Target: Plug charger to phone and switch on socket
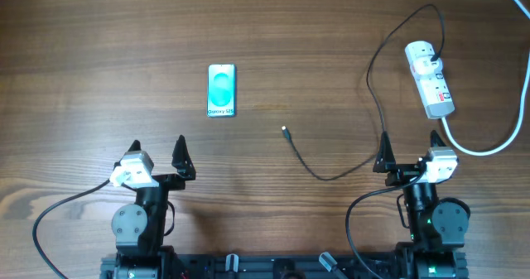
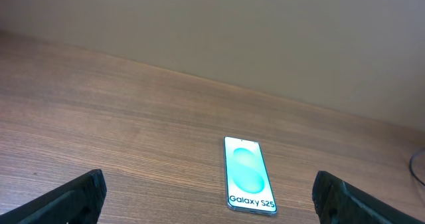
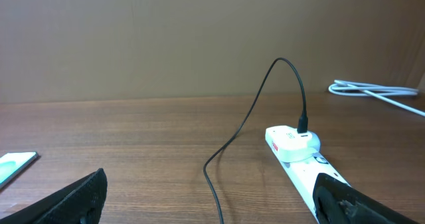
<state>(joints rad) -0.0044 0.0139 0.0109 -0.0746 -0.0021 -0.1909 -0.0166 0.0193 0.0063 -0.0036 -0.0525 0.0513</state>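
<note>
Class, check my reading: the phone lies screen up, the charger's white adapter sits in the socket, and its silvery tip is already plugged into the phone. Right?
One slip: the charger's tip is not in the phone; the overhead view shows it lying loose on the table, apart from it. The rest holds: phone screen up, adapter in the socket.

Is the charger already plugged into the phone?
No, the charger's plug tip lies loose on the table, well apart from the phone.
</note>
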